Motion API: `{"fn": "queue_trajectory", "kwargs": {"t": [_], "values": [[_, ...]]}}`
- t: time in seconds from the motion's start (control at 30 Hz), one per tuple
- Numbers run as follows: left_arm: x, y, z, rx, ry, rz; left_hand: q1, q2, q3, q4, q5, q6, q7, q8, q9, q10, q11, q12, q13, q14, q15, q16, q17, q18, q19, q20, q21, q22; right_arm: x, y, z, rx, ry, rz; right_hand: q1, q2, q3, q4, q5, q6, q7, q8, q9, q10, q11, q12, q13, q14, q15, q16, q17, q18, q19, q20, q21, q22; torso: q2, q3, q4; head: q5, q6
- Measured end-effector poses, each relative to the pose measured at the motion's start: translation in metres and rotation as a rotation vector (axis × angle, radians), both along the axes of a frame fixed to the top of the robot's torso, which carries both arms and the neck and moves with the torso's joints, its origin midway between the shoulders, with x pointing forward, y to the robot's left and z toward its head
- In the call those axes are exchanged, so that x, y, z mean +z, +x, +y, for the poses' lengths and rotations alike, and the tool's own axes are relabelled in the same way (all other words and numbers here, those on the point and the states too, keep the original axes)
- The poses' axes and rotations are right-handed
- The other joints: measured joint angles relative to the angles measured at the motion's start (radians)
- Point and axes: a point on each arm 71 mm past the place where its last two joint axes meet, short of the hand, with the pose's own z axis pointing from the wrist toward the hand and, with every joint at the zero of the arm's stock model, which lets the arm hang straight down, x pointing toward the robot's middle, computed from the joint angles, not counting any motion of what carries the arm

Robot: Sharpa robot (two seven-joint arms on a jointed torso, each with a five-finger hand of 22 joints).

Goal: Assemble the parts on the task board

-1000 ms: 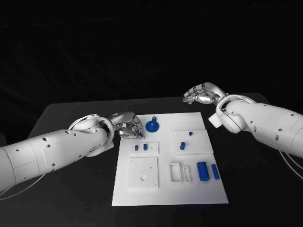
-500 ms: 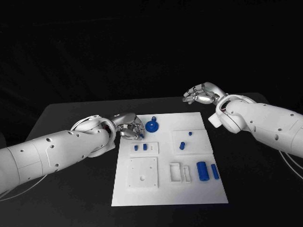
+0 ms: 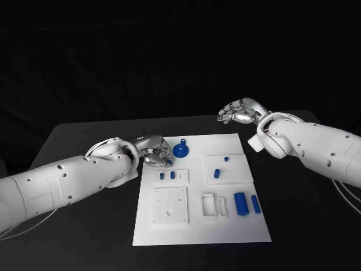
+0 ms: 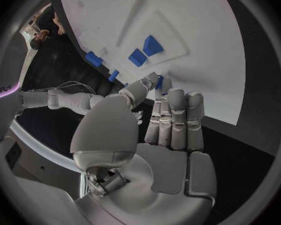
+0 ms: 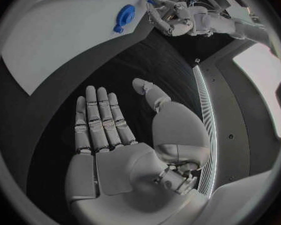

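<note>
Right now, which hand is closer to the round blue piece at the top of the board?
Left. The left hand is just beside the round blue piece; the right hand is off the task board, farther away.

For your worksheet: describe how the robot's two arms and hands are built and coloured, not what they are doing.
Both arms have smooth, rounded white shells dotted with small dark holes. Each ends in a silver metallic hand, the left hand and right hand, with segmented fingers and a pale, smooth palm. Thin pale cables trail beside each arm at the picture's lower corners.
</note>
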Motion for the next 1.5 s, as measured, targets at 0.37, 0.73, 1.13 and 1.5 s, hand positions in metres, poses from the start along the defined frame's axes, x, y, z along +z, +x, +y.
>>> {"fn": "queue_trajectory", "kwargs": {"t": [0.37, 0.73, 1.13, 1.5], "values": [[0.0006, 0.0001, 0.0011, -0.004, 0.013, -0.003, 0.003, 0.001, -0.001, -0.001, -0.001, -0.002, 0.001, -0.003, 0.0, 0.002, 0.002, 0.0, -0.001, 0.002, 0.002, 0.0, 0.0, 0.0, 0.0, 0.0, 0.0, 0.001, 0.0, 0.0, -0.0004, -0.001, 0.0, 0.0, 0.0, 0.0, 0.0, 0.0, 0.0, 0.0, 0.0, 0.0, 0.0, 0.0, 0.0, 0.0, 0.0, 0.0, 0.0, 0.0, 0.0, 0.0, 0.0, 0.0, 0.0, 0.0, 0.0, -0.0001, 0.0005, -0.001, 0.0], [-0.0002, 0.0005, 0.0067, 0.007, 0.017, -0.006, 0.005, 0.004, 0.001, -0.004, 0.004, -0.001, -0.002, 0.001, -0.001, 0.021, 0.003, -0.005, 0.005, -0.001, -0.001, 0.0, 0.0, 0.001, -0.001, 0.002, 0.005, 0.002, 0.0, 0.0, -0.0005, -0.001, 0.0, 0.0, -0.004, 0.004, 0.0, 0.0, 0.0, 0.0, 0.0, 0.0, 0.0, 0.0, 0.0, 0.0, 0.0, 0.0, 0.0, 0.0, 0.001, 0.0, 0.0, 0.0, 0.0, 0.0, 0.0, -0.0012, 0.0005, -0.003, -0.002], [-0.0008, -0.0001, 0.0069, 0.011, 0.011, -0.009, 0.002, 0.006, 0.002, -0.003, 0.008, 0.0, -0.001, 0.0, 0.0, 0.02, 0.001, -0.005, 0.004, -0.001, -0.001, 0.004, 0.0, 0.001, 0.002, -0.002, 0.005, 0.002, -0.0001, 0.0001, -0.0006, -0.001, 0.0, 0.0, -0.004, 0.004, 0.0, 0.0, 0.0, 0.0, 0.0, 0.0, -0.001, 0.0, 0.0, 0.0, 0.0, 0.0, 0.0, 0.0, 0.001, 0.011, 0.0, 0.0, 0.0, 0.001, 0.0, -0.0012, 0.0008, -0.003, -0.002], [-0.0018, -0.0013, 0.0069, 0.018, -0.008, -0.004, 0.002, 0.006, 0.002, -0.003, 0.008, -0.001, -0.001, 0.003, 0.0, 0.019, 0.001, -0.005, 0.007, 0.003, -0.004, 0.004, 0.0, 0.001, 0.002, -0.002, 0.005, 0.003, -0.0001, 0.0001, -0.0005, -0.001, 0.0, 0.0, -0.004, 0.004, 0.0, 0.0, 0.0, 0.0, 0.0, 0.0, -0.001, 0.0, 0.0, 0.0, 0.0, 0.0, 0.0, 0.0, 0.001, 0.015, 0.0, 0.0, -0.004, 0.001, 0.0, -0.0006, 0.0007, -0.002, -0.002]]}}
